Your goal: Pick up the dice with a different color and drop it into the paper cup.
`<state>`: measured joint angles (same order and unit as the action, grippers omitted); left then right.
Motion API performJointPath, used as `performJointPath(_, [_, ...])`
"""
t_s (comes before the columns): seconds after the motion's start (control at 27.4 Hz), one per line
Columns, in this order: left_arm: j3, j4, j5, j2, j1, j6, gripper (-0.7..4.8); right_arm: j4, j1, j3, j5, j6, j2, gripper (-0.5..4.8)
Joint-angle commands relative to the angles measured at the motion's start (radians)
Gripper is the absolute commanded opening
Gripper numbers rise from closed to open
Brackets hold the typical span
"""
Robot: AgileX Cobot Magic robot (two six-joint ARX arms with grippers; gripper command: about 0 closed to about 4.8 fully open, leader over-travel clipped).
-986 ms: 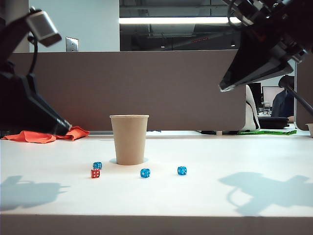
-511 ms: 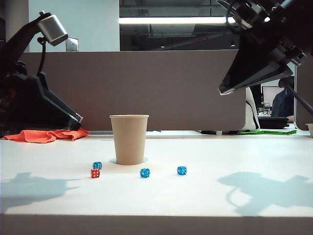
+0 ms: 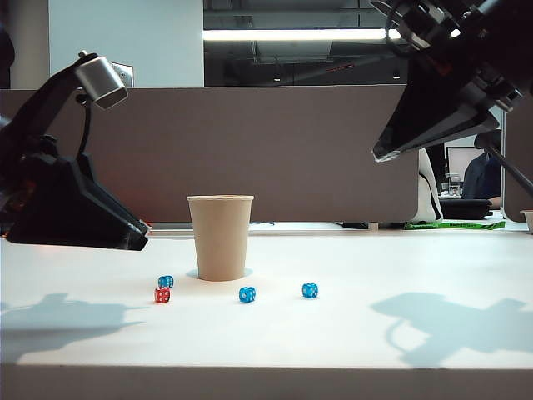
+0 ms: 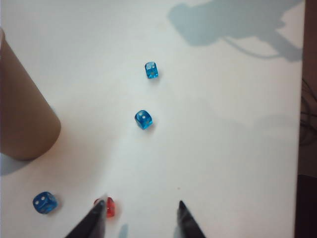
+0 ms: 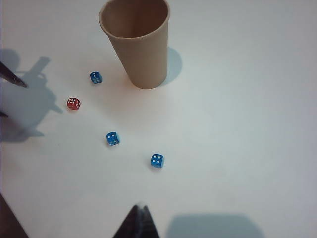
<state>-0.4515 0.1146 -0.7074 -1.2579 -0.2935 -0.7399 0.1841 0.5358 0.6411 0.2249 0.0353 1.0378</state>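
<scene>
Currently, step in hand: approach to the odd-coloured die, nothing lifted yet.
Left gripper [image 4: 140, 210]: fingers partly open, holding nothing, angled down toward the table [image 3: 400, 275] without touching it in the exterior view.
Red die [image 4: 110, 207]: just beside the tip of one left finger [image 4: 97, 216], slightly outside the gap rather than centred in it; I cannot tell whether they touch.
Handling of the red die: judged light, hard and slick-faced, so it may skid or pop out of a skewed pinch; best taken on two opposite flat faces, squarely.
Next need: probably a small sideways shift to centre the gap over the red die before closing.
Nearest blue die [image 4: 44, 202]: close beside the red one, on the side away from the gap, a risk of being nudged.
Paper cup [image 4: 22, 114]: farther off, beyond that blue die, upright, mouth open.
Two more blue dice [image 4: 143, 119]: farther out ahead of the fingers, well apart from them.
Right gripper [image 5: 138, 218]: held high over the far side of the table, fingertips pressed together, empty.
</scene>
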Motion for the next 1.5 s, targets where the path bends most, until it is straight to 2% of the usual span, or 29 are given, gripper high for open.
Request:
performJointPath(0.04, [-0.002, 0.033, -0.011, -0.013, 0.0, 0.019, 1.84, -0.009, 0.0, 0.002, 0.002, 0.003, -0.002, -0.01])
performJointPath(0.44, [-0.002, 0.076, -0.012, -0.049, 0.0, 0.027, 1.84, -0.009, 0.0, 0.002, 0.002, 0.003, -0.001, -0.01])
performJointPath(0.8, [-0.006, 0.134, -0.011, -0.101, 0.0, 0.095, 1.84, -0.008, 0.0, 0.002, 0.002, 0.003, -0.001, -0.01])
performJointPath(1.02, [-0.007, 0.135, -0.01, -0.138, 0.0, 0.101, 1.84, -0.008, 0.0, 0.002, 0.002, 0.003, -0.001, -0.01])
performJointPath(1.5, [-0.009, 0.171, 0.039, -0.159, 0.0, 0.113, 1.84, -0.008, 0.0, 0.002, 0.002, 0.003, -0.001, -0.01])
